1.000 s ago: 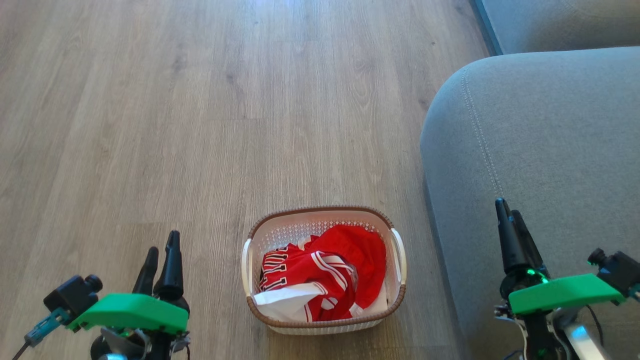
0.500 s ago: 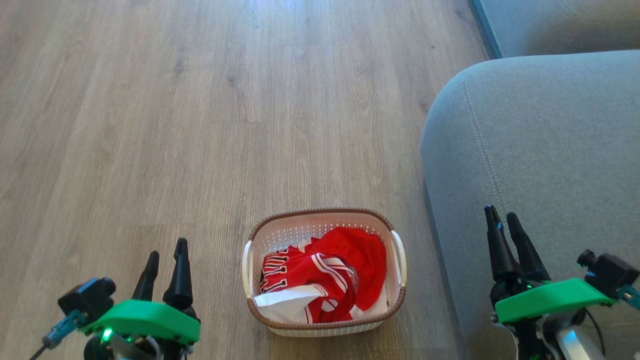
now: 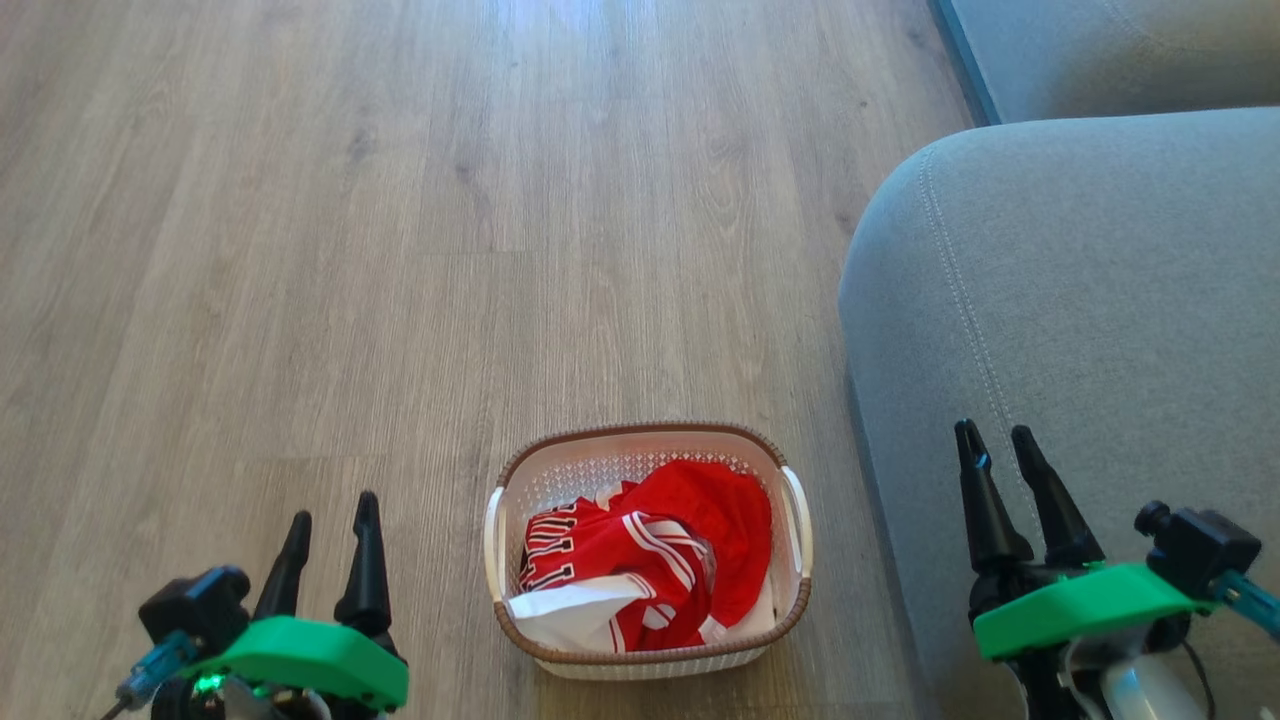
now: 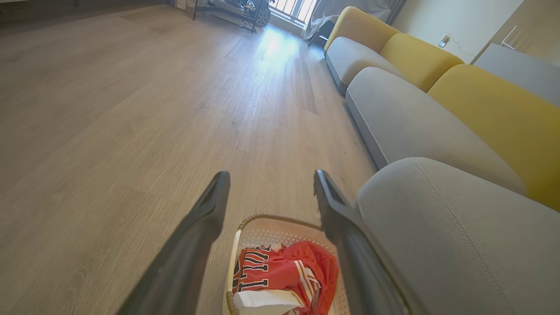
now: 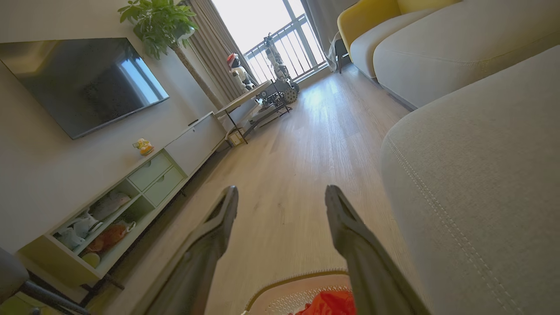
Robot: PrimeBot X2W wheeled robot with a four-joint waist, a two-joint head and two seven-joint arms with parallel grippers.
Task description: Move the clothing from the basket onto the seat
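- The clothing (image 3: 690, 520) lies crumpled inside the basket (image 3: 645, 432), a bright red heap piled toward the basket's near and right sides.
- Within the heap, a jersey (image 3: 590, 545) with white stripes and black-and-white lettering takes the left part, and a white panel of it lies along the near-left rim.
- The perforated far wall of the basket is bare.
- The basket stands on the wooden floor (image 3: 400, 250), just beside the left edge of the seat (image 3: 1100, 300) but not touching it.
- Nothing lies on the seat.
- The left gripper (image 3: 333, 510) hangs over the floor, left of the basket and apart from it, its fingers spread with nothing between them.
- The right gripper (image 3: 992, 432) shows against the seat's near-left part, likewise spread wide and empty.
- A second grey cushion (image 3: 1100, 50) sits beyond the seat, with yellow backrests (image 4: 494, 105) behind.
- Across the floor, a television (image 5: 78, 83) hangs above a low cabinet (image 5: 144, 183).
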